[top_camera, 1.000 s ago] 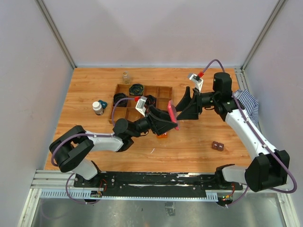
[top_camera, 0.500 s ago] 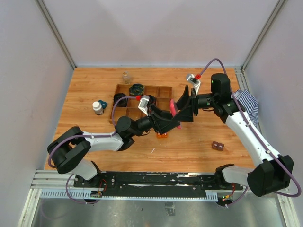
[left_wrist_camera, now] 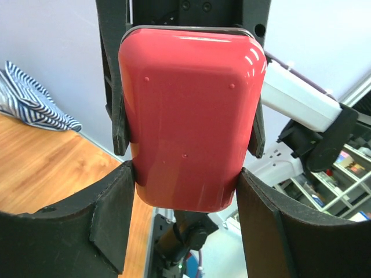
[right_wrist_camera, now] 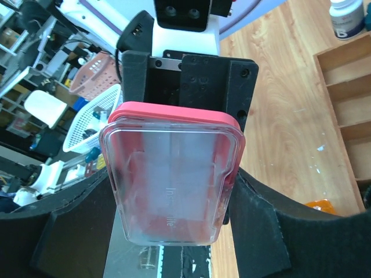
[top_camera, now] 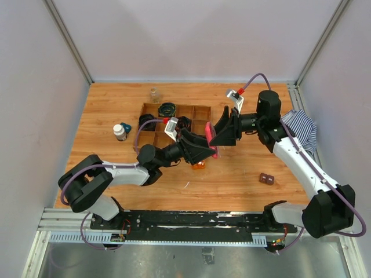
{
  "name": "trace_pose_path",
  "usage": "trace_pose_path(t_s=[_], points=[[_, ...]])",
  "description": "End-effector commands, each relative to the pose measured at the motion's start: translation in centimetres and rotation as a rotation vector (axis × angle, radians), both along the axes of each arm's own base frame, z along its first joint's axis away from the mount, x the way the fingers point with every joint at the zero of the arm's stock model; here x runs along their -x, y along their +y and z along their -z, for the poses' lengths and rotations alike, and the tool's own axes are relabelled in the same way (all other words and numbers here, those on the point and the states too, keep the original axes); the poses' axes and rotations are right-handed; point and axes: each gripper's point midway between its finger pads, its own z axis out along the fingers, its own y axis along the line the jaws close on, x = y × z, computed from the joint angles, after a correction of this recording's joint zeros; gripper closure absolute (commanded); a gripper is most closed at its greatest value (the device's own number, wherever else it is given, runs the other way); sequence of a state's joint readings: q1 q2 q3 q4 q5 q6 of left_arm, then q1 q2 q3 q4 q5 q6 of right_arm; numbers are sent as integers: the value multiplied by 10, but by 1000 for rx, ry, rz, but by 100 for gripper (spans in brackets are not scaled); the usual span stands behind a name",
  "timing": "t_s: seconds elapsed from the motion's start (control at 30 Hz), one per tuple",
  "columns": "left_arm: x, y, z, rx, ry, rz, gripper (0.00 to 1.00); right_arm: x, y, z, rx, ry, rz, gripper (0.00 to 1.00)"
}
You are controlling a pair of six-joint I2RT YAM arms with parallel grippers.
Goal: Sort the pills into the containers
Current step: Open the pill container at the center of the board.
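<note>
- The pink box (right_wrist_camera: 171, 174) is up in the air over the middle of the table (top_camera: 116, 104), standing on edge between the two grippers, near the front right corner of the wooden tray (top_camera: 200, 106).
- The left gripper (left_wrist_camera: 185, 174) holds it: its fingers press against both long sides at one end, with the solid pink bottom facing the left wrist camera.
- The right gripper (right_wrist_camera: 171, 186) has its fingers against the same two sides at the other end, so its jaws are also closed on the box. The clear lid faces the right wrist camera.
- The lid is on. Through it show the pink base and some faint lettering; whether any pills are inside cannot be told.
- The clear vial (top_camera: 154, 94) stands upright on the table beyond the tray's far edge. Its contents are too small to make out.
- The white-capped bottle (top_camera: 119, 132) stands left of the tray, cap on.
- Black coils (top_camera: 167, 108) lie in the tray's far compartments.
- An orange block (top_camera: 198, 165) lies on the table under the left gripper.
</note>
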State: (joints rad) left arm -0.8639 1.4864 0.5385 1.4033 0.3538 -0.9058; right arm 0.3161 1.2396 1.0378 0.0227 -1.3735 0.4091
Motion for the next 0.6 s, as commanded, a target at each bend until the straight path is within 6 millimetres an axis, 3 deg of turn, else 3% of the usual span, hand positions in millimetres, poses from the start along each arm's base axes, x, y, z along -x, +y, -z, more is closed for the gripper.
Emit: trace_pose_path(t_s=[0.0,0.1,0.2,0.3,0.37,0.57], points=[[9,19,-34,155,-53,41,100,20,-5,-17,-49,38,-125,97],[11,23,-38,186,-59,70,100,20,-5,-18,-54,26,-120,97],[10,19,-36,163,-71,69,100,16,-4,-16,-42,-2,-89,87],[10,18,-37,155,-87,71,100,16,-6,-15,-26,-9,-79,45],[11,18,-37,155,-92,73,100,15,-7,-14,-27,-25,-73,29],[18,23,-39,185,-100,92,100,3,-17,-12,-20,-22,-15,23]])
